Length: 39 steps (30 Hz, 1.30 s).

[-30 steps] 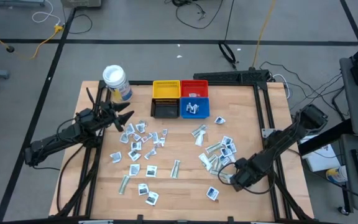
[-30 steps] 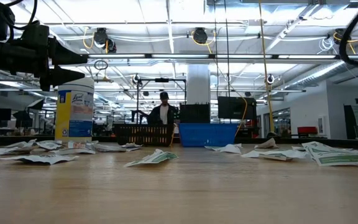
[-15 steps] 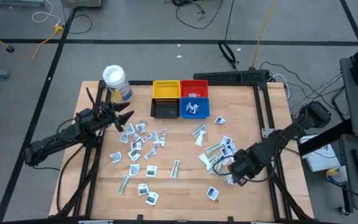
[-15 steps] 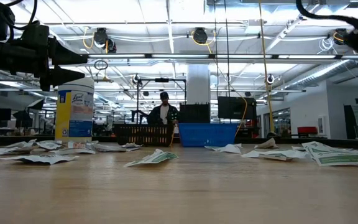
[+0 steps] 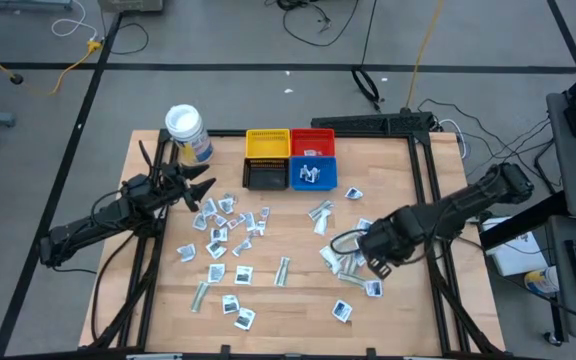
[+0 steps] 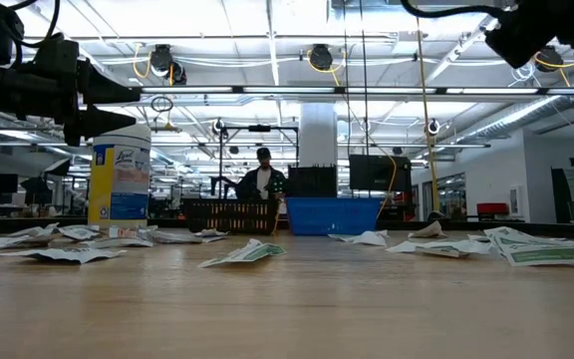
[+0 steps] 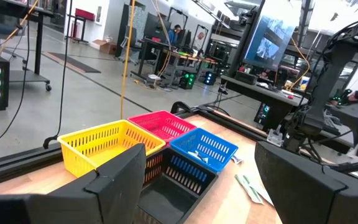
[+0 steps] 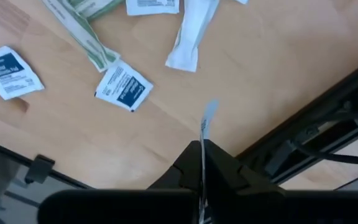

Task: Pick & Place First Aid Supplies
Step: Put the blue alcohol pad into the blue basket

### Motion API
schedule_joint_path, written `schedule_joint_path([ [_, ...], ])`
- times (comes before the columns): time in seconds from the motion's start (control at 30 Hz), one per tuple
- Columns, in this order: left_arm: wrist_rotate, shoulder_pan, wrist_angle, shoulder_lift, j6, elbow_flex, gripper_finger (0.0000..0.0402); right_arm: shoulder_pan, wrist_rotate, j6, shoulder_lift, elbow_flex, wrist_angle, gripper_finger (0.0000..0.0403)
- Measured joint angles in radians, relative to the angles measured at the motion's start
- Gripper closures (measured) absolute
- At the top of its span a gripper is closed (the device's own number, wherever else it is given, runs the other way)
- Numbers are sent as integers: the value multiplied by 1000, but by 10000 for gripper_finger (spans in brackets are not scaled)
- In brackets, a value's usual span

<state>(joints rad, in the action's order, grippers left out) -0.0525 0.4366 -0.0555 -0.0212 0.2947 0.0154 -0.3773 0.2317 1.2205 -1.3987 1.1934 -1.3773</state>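
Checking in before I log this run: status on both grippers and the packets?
Right gripper shut on a thin packet, lifted over the table's right side. Left gripper open, waiting by the bins. Many packets still loose. Nothing in the way.

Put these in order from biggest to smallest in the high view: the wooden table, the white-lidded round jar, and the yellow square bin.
1. Wooden table, by far the biggest.
2. White-lidded round jar.
3. Yellow square bin, which looks smaller than the jar; the jar stands taller, nearer the camera, so this is not certain.

White packets [image 5: 230, 221] with dark-blue marks; yellow bin [image 5: 267, 144], red bin [image 5: 313, 141], blue bin [image 5: 313, 174], black bin [image 5: 266, 177].
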Motion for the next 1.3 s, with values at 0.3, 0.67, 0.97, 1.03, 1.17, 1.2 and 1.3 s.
schedule_joint_path([
  [0.3,0,0,0,0,0,0,96,225,-30,-209,-48,17,18,401],
  [0.67,0,0,0,0,0,0,96,556,-30,-524,-210,123,39,402],
  [0.97,0,0,0,0,0,0,96,783,-71,-699,-367,253,42,402],
  [1.03,0,0,0,0,0,0,96,824,-90,-728,-389,276,44,402],
  [1.17,0,0,0,0,0,0,96,890,-106,-767,-433,324,52,402],
  [1.2,0,0,0,0,0,0,96,902,-107,-772,-441,333,52,402],
  [1.3,0,0,0,0,0,0,96,918,-105,-790,-465,378,46,402],
])
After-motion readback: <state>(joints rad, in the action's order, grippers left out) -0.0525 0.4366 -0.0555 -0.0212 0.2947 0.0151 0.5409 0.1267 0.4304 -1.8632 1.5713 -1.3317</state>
